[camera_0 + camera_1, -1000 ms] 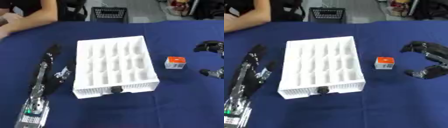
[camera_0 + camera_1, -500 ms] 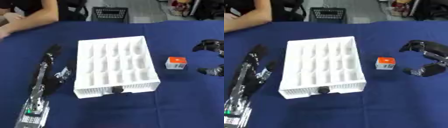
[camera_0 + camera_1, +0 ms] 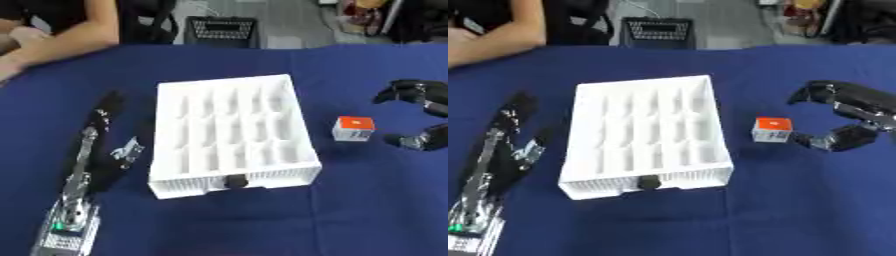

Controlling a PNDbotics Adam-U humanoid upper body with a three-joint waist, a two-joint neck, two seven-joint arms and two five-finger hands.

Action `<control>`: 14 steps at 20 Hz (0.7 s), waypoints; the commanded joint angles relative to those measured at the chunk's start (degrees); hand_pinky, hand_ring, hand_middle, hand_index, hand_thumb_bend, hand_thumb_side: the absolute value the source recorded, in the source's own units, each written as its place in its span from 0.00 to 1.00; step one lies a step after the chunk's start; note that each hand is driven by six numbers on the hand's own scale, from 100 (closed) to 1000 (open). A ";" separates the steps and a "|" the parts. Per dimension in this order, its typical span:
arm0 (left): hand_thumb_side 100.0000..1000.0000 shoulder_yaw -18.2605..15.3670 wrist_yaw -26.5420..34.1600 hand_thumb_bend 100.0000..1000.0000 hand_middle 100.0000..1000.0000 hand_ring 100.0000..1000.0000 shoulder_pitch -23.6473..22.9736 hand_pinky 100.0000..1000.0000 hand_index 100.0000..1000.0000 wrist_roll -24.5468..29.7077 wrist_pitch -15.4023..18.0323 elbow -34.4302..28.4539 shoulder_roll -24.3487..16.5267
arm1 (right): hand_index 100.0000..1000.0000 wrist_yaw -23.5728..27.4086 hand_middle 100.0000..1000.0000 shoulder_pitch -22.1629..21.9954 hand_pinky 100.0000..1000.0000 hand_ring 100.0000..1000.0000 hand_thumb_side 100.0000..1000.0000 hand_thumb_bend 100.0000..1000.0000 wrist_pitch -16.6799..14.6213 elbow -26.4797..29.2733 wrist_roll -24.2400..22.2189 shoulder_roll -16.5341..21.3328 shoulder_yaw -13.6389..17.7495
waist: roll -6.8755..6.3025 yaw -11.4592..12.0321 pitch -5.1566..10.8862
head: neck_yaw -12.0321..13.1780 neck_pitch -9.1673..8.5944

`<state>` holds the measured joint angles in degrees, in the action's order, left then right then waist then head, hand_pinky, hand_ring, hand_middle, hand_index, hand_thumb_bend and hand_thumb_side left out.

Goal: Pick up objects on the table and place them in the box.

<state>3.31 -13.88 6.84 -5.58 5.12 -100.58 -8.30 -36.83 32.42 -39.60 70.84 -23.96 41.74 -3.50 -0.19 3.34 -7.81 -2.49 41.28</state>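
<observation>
Left eye view. Table (image 3: 367, 210): covered in dark blue cloth, filling most of the field. Box (image 3: 229, 132): white, rectangular, divided into a grid of small compartments, all of them seen bare; sits near the middle of the table, slightly askew, with a small dark knob on its near wall. Cube (image 3: 353, 128): small, orange-red top face, white sides with dark marks; stands on the cloth to the right of the box, apart from it. Right hand (image 3: 418, 115): black, enters from the right edge; fingers arched above and thumb below, spread in a wide C with nothing between them; the cube lies just beside the opening, not touching. Left arm (image 3: 87, 165): black and silver, held stretched out above the table's left side, from the lower left corner up toward the far edge, beside the box. Left hand (image 3: 108, 107): dark, at the far end of that arm; whether its fingers are straight or curled cannot be told.

Right eye view. Same layout, shifted leftward. Right hand shows more fully here: upper fingers (image 3: 829, 92) curve over, thumb reaches toward the cube from the lower right, its tip close to the cube's right side with no gap of cloth showing. Cube rests on the table outside the box. Black basket (image 3: 656, 32): mesh-sided, on the floor beyond the table's far edge
</observation>
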 commanded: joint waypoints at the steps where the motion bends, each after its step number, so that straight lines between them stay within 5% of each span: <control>1: 0.61 0.23 0.35 0.77 0.90 0.92 0.38 1.00 1.00 0.06 0.11 -0.81 -0.67 | 0.89 -0.38 0.79 2.23 1.00 0.86 0.66 0.35 -3.02 -0.67 -3.37 0.22 0.14 | 0.08 0.14 0.95 | -0.41 -0.53; 14: 0.61 0.40 0.53 0.77 0.90 0.92 0.26 1.00 1.00 0.18 0.18 -0.86 -0.50 | 0.89 -5.29 0.79 7.23 1.00 0.85 0.68 0.33 -2.93 -10.37 -4.10 -4.06 0.55 | 0.02 0.80 0.93 | -0.95 -0.46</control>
<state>3.64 -13.62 6.81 -5.52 5.15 -100.58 -8.30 -41.50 38.13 -39.06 60.89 -24.50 36.92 -3.67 -0.20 4.06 -7.80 -2.57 41.27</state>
